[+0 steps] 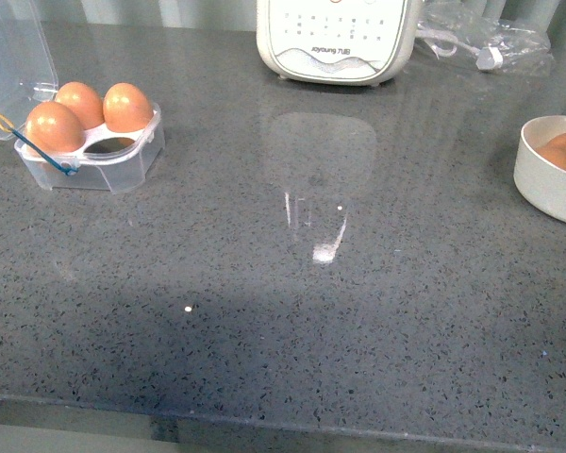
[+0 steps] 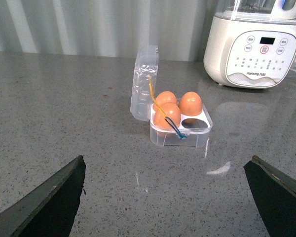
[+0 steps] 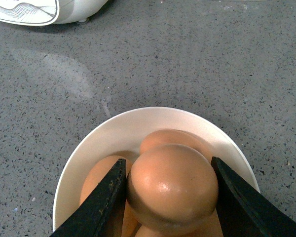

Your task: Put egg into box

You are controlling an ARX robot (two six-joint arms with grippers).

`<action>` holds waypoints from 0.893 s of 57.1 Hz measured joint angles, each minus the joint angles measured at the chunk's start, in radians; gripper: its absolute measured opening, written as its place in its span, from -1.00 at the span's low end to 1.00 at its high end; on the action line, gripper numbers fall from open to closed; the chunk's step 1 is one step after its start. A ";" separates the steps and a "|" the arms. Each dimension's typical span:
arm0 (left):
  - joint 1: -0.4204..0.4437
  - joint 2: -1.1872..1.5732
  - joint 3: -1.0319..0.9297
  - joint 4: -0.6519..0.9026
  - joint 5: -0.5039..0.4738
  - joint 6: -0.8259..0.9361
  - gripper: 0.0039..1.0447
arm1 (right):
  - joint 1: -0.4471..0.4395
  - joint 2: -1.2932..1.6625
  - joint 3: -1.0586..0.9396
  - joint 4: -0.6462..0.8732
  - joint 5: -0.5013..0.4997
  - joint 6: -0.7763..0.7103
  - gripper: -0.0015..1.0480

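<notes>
Right hand (image 3: 167,163): its two dark fingers (image 3: 106,197) press on both sides of the egg (image 3: 172,190), clamped on it.
Left hand (image 2: 166,160): spread wide apart, holding nothing, pointing at the box (image 2: 180,131).
Egg: on top of the other eggs (image 3: 96,180) in the white bowl (image 3: 89,148), well apart from the box across the counter (image 1: 283,311).
Box: lid up, three eggs (image 1: 85,113) inside, one cup (image 1: 113,144) empty.
Feel: likely light, smooth and slippery, and it would crack easily.
Best hold: around the fat middle, squeezing softly, just as it looks now.
</notes>
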 joint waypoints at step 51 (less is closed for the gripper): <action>0.000 0.000 0.000 0.000 0.000 0.000 0.87 | 0.332 0.023 0.280 -0.066 0.023 0.056 -0.18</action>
